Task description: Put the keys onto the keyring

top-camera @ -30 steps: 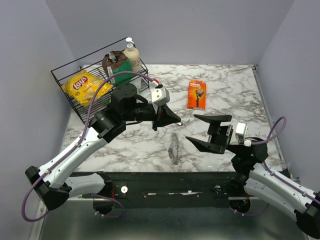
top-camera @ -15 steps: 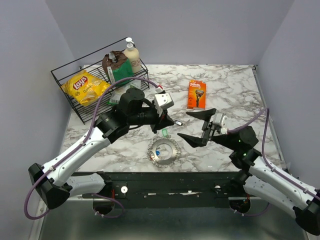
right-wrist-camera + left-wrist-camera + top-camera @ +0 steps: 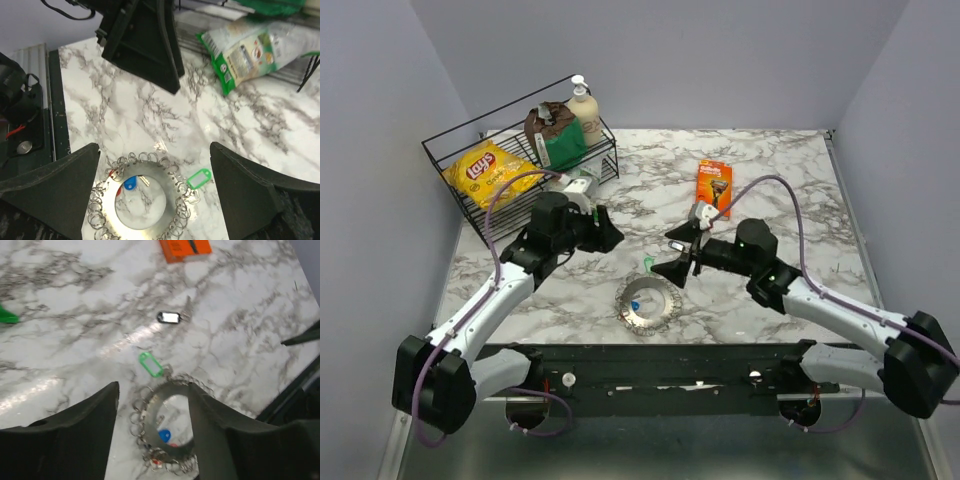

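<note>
I see the left gripper [image 3: 152, 386] and right gripper [image 3: 153, 150] spread wide, both empty. The keyring [image 3: 175, 202] lies flat on the table [image 3: 130, 115] (blue key [image 3: 130, 183] inside it), green key [image 3: 199, 178] just beside it.

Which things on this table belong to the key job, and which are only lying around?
For the job:
keyring
green key, beside the keyring
blue key, inside the keyring's circle

Only lying about:
razor pack
wire basket
chips bag
pump bottle
green bag
</note>
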Robot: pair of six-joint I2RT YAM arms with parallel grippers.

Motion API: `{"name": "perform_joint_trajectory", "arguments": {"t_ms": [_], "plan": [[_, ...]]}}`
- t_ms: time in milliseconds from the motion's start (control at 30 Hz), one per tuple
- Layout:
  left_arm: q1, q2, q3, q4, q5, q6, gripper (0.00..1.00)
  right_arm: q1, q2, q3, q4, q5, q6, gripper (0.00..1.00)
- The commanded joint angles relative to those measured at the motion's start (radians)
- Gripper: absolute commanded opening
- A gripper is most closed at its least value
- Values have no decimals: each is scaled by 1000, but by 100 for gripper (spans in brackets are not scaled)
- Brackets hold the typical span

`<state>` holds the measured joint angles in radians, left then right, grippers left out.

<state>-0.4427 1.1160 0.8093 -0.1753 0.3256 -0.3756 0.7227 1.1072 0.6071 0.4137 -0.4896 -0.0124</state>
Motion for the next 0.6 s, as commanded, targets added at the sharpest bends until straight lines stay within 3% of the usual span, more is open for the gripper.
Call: {"name": "perform_joint_trajectory", "arguments": {"t_ms": [0, 67, 267, 567], "plan": [[231, -84, -145, 171, 91, -229, 73, 14, 165, 97, -82, -92, 63, 99], [333, -113, -209, 220, 151, -268, 77, 33, 222, 124, -96, -106, 54, 99], [468, -137, -282, 220, 231, -284, 80, 130, 433, 270, -234, -49, -17, 94], [498, -102, -341, 286, 283, -327, 81, 201, 597, 361, -326, -61, 9, 73]]}}
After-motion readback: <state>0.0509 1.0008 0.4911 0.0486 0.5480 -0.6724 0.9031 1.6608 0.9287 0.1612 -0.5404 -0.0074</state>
